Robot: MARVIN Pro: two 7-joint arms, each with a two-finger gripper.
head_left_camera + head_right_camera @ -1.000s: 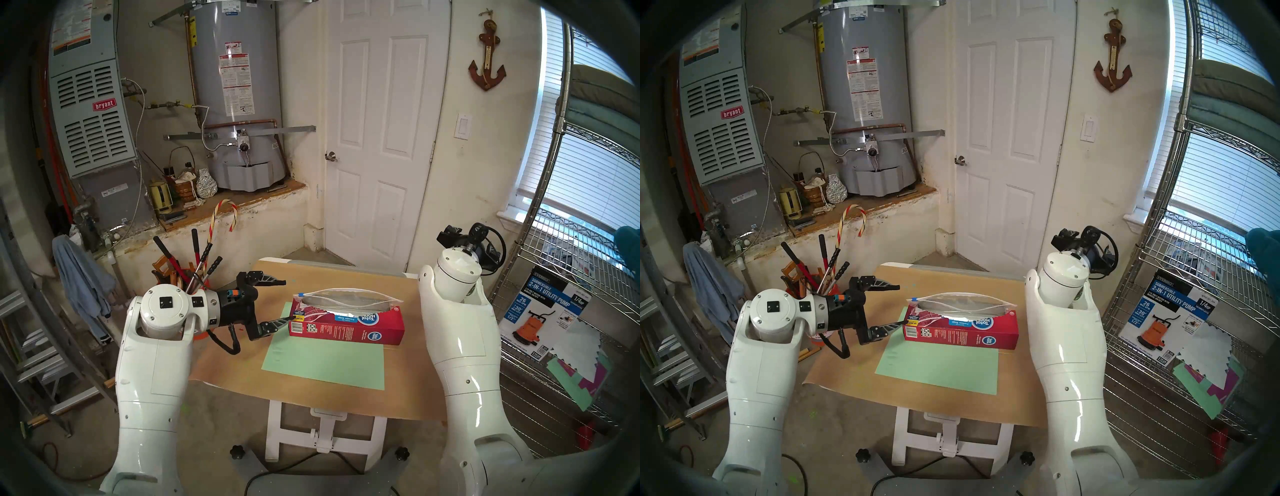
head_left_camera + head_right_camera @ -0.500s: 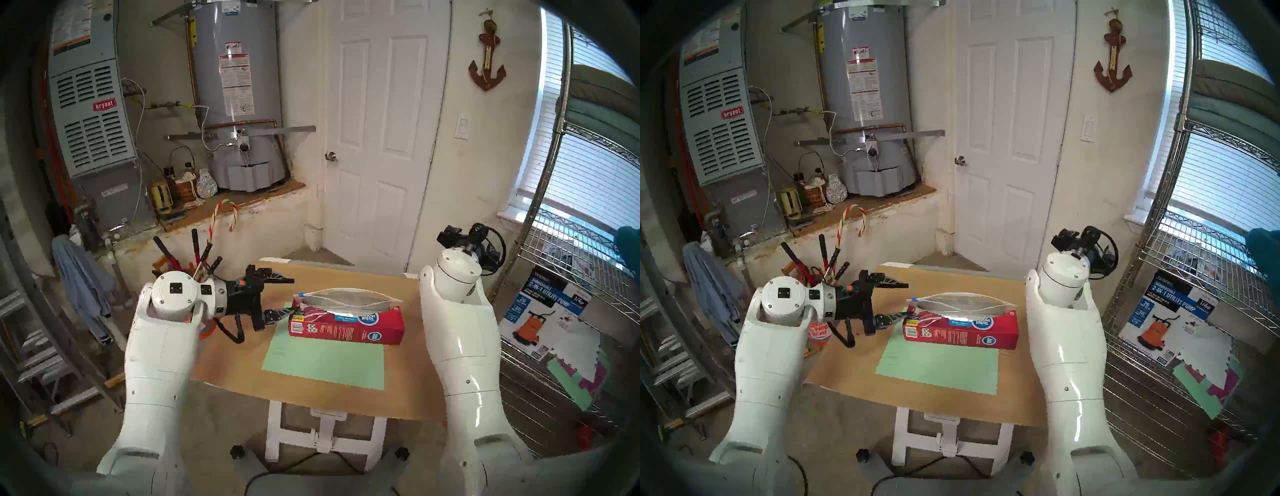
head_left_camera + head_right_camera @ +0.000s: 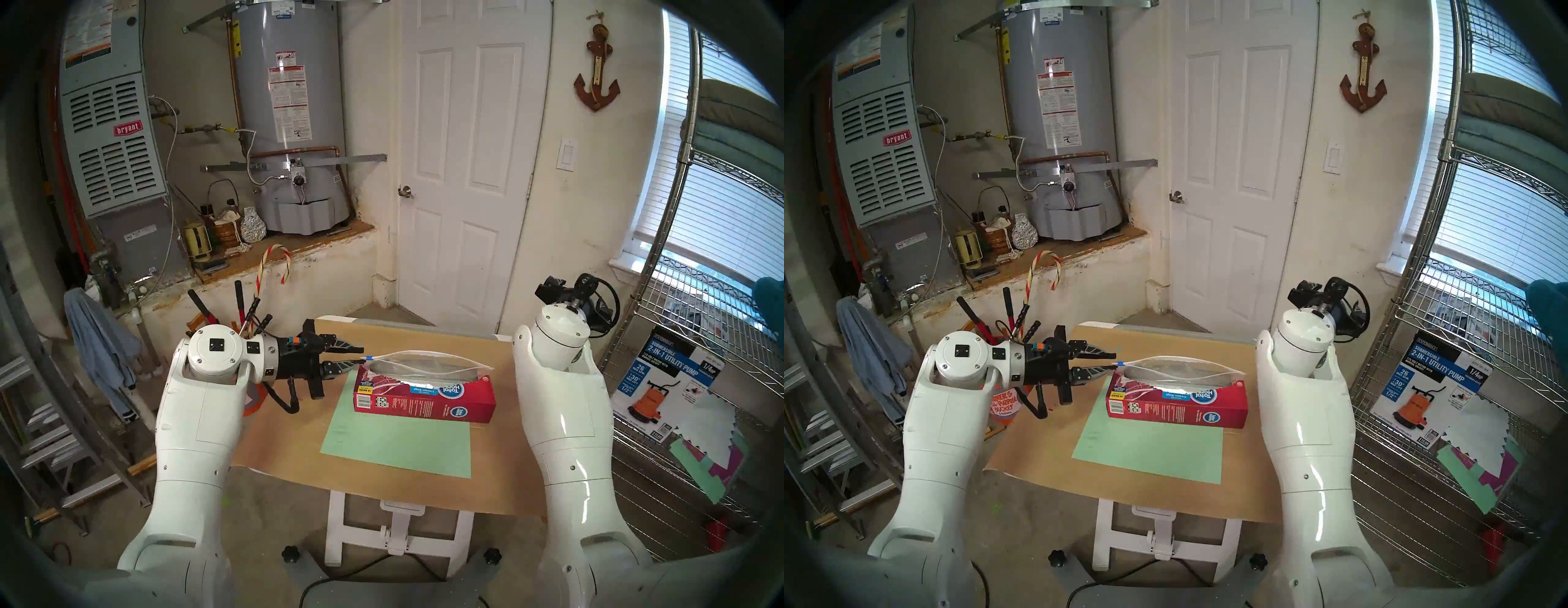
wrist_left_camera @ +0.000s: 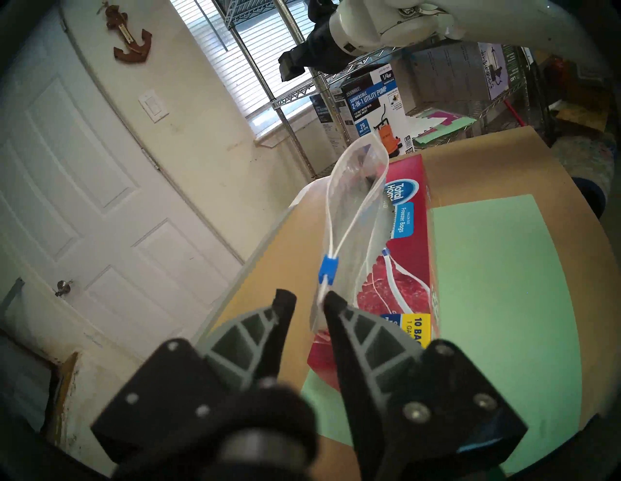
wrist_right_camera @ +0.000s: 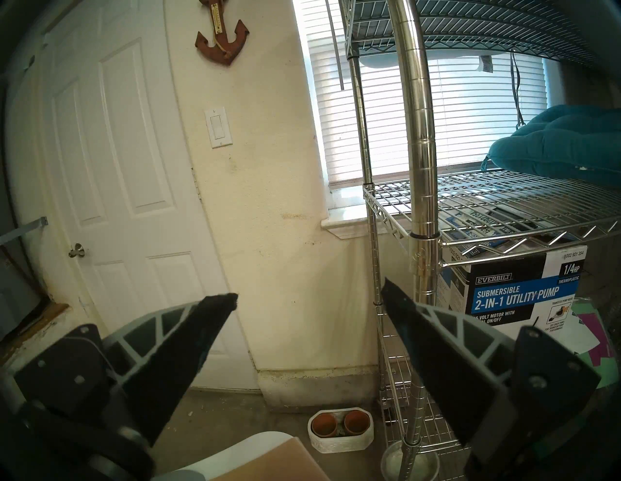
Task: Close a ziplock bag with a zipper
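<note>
A clear ziplock bag (image 4: 349, 215) stands upright out of the top of a red box of freezer bags (image 3: 428, 399), its mouth gaping in a long oval between two whitish rim strips that meet at the small blue-and-white zipper (image 4: 327, 270). The left gripper (image 4: 309, 300) lies level at the bag's near corner, its jaws partly apart with a narrow gap; one fingertip (image 4: 332, 302) touches the corner of the rim strip, the other (image 4: 285, 299) stands clear of it, and the zipper sits just ahead of the tips, not between them. Beyond the zipper the open rim runs straight away from the jaws to the bag's far end, with nothing standing along it. Below and to one side of the jaws lie the box's printed top, a pale green sheet (image 3: 394, 446) and the brown paper-covered table (image 3: 280, 446), whose bare far edge passes just beside the bag. The right gripper (image 5: 309, 295) hangs well away from the bag, off the table's far corner, jaws spread wide and empty, facing a wire shelf (image 5: 470, 208) that holds a boxed utility pump (image 5: 517, 299).
</note>
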